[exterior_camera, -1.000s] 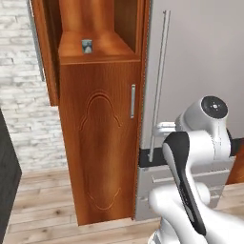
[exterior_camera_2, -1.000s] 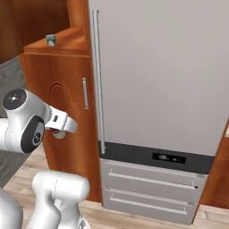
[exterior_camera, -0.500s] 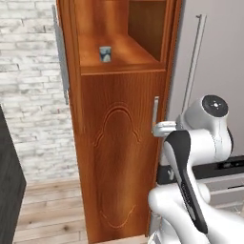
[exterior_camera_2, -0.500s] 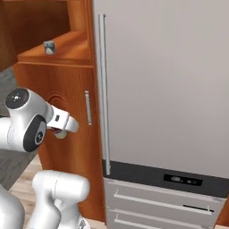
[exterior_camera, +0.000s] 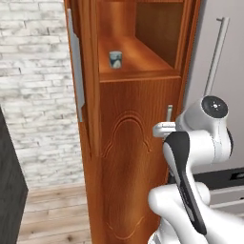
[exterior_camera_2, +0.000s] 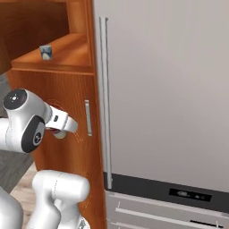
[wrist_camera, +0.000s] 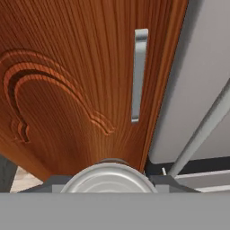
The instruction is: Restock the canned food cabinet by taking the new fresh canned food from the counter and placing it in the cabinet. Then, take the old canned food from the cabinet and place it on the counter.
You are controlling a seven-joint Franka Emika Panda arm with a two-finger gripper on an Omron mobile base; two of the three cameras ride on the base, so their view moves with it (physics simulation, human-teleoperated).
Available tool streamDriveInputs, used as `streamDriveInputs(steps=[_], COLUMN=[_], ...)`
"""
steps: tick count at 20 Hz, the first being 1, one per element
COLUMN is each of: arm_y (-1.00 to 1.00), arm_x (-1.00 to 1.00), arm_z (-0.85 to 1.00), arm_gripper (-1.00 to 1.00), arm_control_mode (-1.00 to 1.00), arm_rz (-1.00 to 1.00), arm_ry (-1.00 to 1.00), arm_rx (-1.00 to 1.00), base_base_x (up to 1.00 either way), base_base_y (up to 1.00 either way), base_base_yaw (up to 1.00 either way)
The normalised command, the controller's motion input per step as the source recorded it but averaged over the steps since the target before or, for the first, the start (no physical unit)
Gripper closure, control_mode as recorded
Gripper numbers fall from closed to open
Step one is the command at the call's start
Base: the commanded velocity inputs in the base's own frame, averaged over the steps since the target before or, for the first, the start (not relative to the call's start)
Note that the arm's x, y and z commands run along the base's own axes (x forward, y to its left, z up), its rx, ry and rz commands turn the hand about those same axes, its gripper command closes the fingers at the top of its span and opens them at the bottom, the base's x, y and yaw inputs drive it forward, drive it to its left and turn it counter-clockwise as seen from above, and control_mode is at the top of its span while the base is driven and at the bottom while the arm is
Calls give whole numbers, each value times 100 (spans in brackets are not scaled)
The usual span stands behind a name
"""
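My two-finger gripper (wrist_camera: 110,182) is closed on a round can with a grey metal lid (wrist_camera: 108,179), pinched between both fingers and carried level in front of the lower carved-panel door (wrist_camera: 67,85) of the tall reddish-brown wooden cabinet (exterior_camera: 138,157), near its short silver handle (wrist_camera: 138,74). On the open wooden shelf (exterior_camera: 136,62) above stands the small blue-and-white old can (exterior_camera: 115,59), upright and well apart from my hand. The grey refrigerator (exterior_camera_2: 170,89) with its long bar handle (exterior_camera_2: 105,103) stands just beside the cabinet. Compared with a second ago, both base views have closed in on the cabinet; the shelf and old can appear larger, my grip unchanged.
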Motion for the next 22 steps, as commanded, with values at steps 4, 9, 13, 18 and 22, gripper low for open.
streamDriveInputs(steps=[4,9,13,18,22], arm_y=[0,0,0,0,0], arm_x=[0,0,0,0,0], arm_z=[0,0,0,0,0], arm_gripper=[100,100,100,100,100], arm_control_mode=[100,100,100,100,100], arm_rz=[0,0,0,0,0], arm_ry=[0,0,0,0,0], arm_rx=[0,0,0,0,0], base_base_x=[29,-17,-18,0,0], base_base_y=[7,18,12,28,5], base_base_yaw=[0,0,0,0,0])
